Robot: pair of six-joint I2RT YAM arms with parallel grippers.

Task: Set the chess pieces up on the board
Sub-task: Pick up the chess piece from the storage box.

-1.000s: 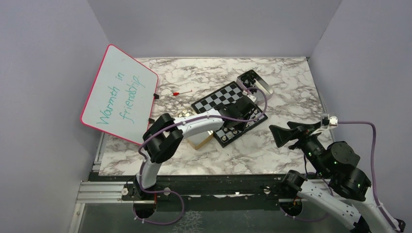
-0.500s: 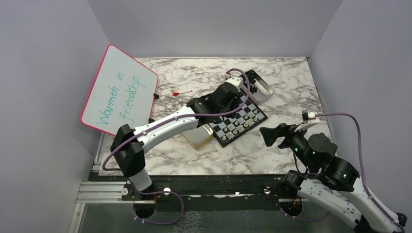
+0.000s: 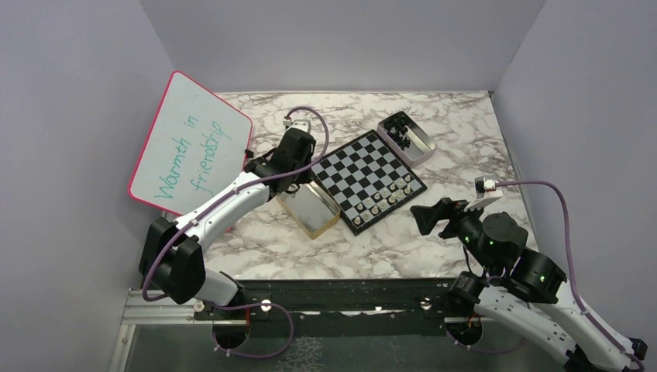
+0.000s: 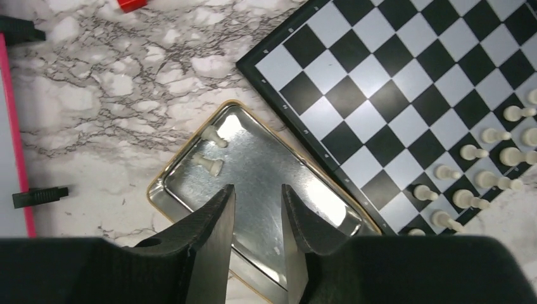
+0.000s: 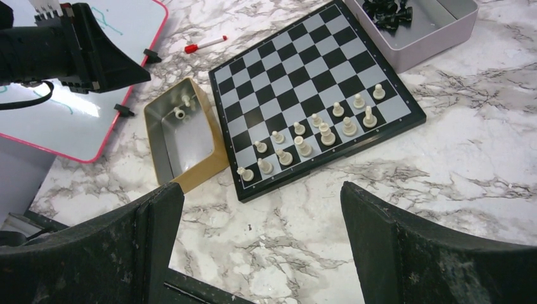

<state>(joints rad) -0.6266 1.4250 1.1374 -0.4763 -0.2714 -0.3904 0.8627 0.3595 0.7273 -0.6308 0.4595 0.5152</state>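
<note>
Left gripper: held over the gold-rimmed tin, jaws slightly apart, nothing clamped.
Tin contents: a pale pawn and a pale rook, seemingly toppled, walled in.
Board: set just beside that tin; pale pieces are stood along its near rows.
Right gripper: spread wide, empty.
Grey tin: black pieces are heaped inside.
Around: whiteboard, red marker.

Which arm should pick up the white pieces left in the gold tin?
Left. The left gripper hangs open directly above the tin, both pieces just ahead of it. The right gripper is across the board from it.
</note>
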